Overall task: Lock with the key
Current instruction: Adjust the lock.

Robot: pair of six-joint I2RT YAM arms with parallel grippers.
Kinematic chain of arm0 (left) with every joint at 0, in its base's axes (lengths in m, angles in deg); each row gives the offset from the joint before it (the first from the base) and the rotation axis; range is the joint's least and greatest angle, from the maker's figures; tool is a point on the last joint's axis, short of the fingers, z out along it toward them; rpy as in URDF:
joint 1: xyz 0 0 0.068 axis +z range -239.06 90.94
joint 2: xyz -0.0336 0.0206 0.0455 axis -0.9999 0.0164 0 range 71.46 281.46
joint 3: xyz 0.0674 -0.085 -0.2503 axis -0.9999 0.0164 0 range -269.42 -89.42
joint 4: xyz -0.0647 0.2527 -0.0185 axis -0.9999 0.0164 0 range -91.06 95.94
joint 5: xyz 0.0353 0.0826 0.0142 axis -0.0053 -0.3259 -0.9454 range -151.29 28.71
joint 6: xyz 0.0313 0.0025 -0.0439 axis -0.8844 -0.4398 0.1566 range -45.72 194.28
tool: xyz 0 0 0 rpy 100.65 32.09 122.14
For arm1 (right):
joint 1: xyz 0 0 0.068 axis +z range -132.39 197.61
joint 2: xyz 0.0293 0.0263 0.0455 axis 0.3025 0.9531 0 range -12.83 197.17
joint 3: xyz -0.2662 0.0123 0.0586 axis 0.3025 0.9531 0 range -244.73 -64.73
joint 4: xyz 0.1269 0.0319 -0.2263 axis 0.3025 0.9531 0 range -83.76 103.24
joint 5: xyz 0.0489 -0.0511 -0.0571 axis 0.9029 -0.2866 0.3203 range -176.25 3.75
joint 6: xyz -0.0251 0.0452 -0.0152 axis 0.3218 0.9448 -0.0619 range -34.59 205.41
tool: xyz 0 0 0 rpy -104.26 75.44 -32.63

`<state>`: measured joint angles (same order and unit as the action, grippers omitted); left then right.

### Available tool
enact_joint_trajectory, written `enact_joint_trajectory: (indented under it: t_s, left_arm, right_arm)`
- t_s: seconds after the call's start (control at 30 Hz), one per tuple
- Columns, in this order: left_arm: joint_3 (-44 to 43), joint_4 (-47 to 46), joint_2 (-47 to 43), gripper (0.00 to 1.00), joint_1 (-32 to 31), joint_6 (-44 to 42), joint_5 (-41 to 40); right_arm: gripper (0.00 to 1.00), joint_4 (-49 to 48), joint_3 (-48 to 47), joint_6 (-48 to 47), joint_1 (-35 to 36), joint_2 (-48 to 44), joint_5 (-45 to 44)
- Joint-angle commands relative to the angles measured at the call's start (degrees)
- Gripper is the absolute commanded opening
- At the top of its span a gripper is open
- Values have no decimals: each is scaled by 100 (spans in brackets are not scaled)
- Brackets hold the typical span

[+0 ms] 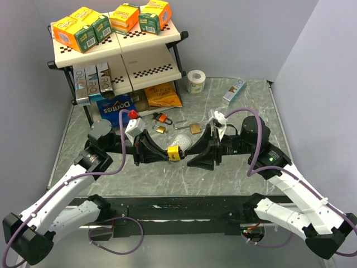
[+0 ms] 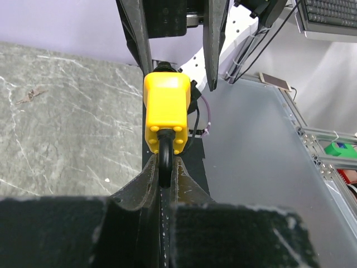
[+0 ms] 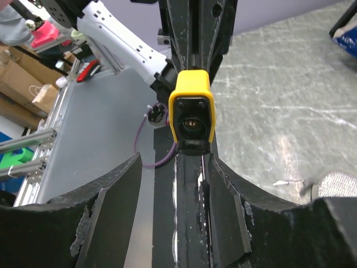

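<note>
Overhead view: the two arms meet nose to nose over the middle of the marble-patterned table point(image 1: 240, 111). The yellow padlock point(image 1: 174, 153) is held off the table between them, at the centre of the scene.

Left wrist view: the left gripper point(image 2: 165, 173) is closed on the padlock's black shackle point(image 2: 165, 159). The yellow body projects away from the fingers towards the opposing arm.

Right wrist view: the right gripper point(image 1: 188, 152) stands with its jaws spread wide. Its fingers point(image 3: 114, 206) grip nothing, and the keyhole end of the padlock point(image 3: 192, 109) faces squarely into the camera. From the left wrist, the same two fingers point(image 2: 135, 33) appear on either side of the far end of the lock body, apart from it.

On the table, just beyond the grippers:
- a small orange padlock point(image 1: 162, 118)
- a brass padlock point(image 1: 194, 128)
- a clear bag point(image 1: 179, 139)

A two-tier shelf point(image 1: 150, 46) carrying boxes occupies the far left. A blue Doritos bag point(image 1: 117, 105) lies at its foot and a white roll point(image 1: 196, 81) stands to its right
</note>
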<state>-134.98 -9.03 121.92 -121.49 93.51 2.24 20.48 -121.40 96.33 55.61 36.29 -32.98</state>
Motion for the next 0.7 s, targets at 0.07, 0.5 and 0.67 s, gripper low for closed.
enact_joint_trajectory:
  t_s: [0.07, 0.5, 0.67]
  left_arm:
    - [-76, -768, -80, 1, 8, 301, 37]
    - [-6, -663, -115, 1, -62, 301, 81]
    - [-5, -539, -97, 1, -62, 214, 107]
  right_arm:
    - [56, -527, -73, 174, 50, 27, 130]
    - [50, -396, -161, 51, 67, 115, -142]
    - [42, -317, -161, -63, 67, 89, -168]
